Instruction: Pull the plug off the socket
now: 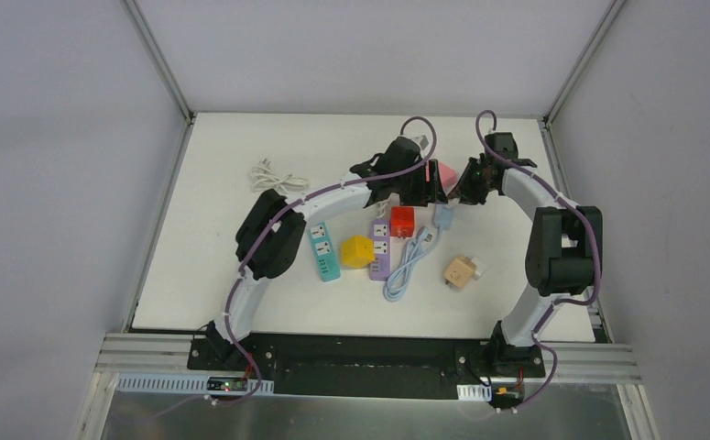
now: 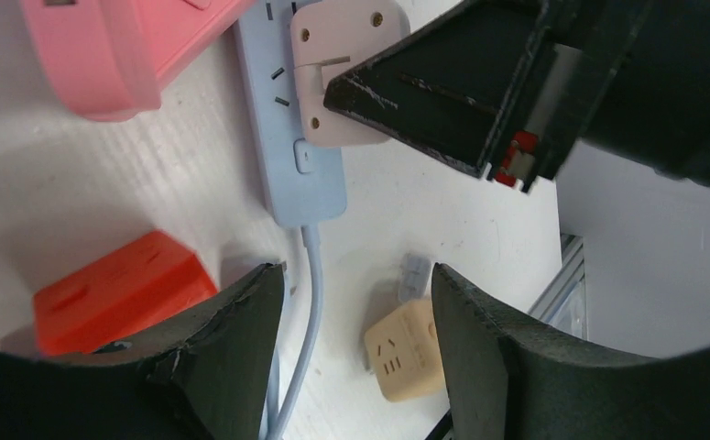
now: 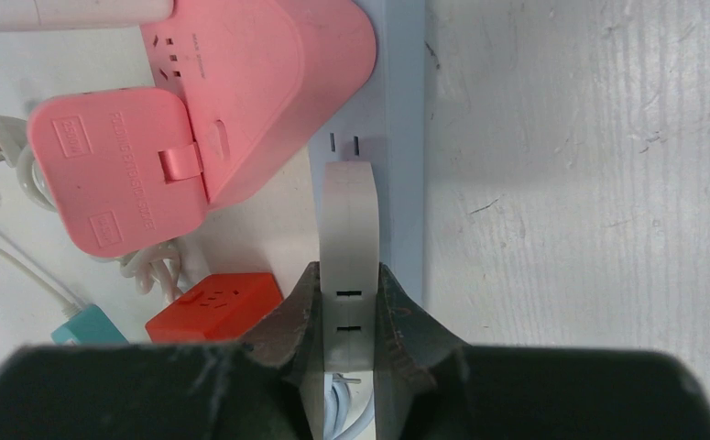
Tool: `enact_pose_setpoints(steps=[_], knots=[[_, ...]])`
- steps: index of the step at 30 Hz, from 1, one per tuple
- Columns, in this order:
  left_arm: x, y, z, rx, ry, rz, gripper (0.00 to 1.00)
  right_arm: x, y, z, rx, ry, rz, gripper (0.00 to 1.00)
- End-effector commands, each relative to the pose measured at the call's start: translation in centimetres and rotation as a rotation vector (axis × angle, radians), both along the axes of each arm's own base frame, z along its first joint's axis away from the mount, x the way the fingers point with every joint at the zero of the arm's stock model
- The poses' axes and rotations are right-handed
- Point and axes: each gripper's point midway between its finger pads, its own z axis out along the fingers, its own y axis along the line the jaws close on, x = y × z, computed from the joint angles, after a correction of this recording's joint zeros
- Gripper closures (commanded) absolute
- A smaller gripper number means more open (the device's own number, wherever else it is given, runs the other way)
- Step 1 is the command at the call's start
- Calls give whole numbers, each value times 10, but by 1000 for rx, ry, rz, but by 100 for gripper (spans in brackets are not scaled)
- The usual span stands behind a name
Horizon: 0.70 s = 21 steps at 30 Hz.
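Right gripper (image 3: 342, 316): nearest the right wrist camera; its two black fingers are pinched tight on the flat sides of the pale beige square plug adapter (image 3: 348, 229).
Plug: the beige adapter sits seated on the light blue plastic power strip (image 3: 404, 137), at the far middle of the white table (image 1: 241, 202); two empty slots of the strip show just past it.
Socket: the light blue strip lies flat, its blue cord (image 2: 303, 339) running back toward the arms' bases.
Left gripper (image 2: 360, 321): hangs above the strip's cord end with its black jaws about half apart, holding nothing; it does not touch the strip.
Neighbours: a pink rounded multi-socket block (image 3: 241, 92) sits on the strip, jutting out over its side; a red cube socket (image 2: 122, 289) and a tan cube socket (image 2: 406, 353) sit nearby.
Step in hand: the grip on the plug looks made; the pull is not yet done.
Next move: likely a straight lift away from the strip's face, while the left gripper presses the strip down so it does not rise with the plug.
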Motion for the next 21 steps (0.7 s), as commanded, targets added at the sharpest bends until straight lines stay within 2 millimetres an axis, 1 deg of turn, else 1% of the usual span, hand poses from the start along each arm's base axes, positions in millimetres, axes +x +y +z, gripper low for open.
enact_pose_setpoints(steps=[1,6,9,11,13,16,21], knots=[[15,-15,14,38,-58,33,38,4,-10,28,45,-79,-23,93],[15,-10,-23,96,-33,86,38,1,-14,27,58,-75,-33,100],[8,-19,-29,95,-113,14,34,1,-12,28,72,-72,-32,100],[2,-24,-34,150,-178,-43,33,1,-10,30,88,-71,-31,100],[-5,-30,-43,189,-217,-102,32,0,-6,32,107,-65,-26,100],[-7,-32,-54,204,-198,-99,32,-4,-1,33,136,-48,-16,100],[-4,-37,-63,199,-169,-64,33,-11,9,32,164,-22,-3,100]])
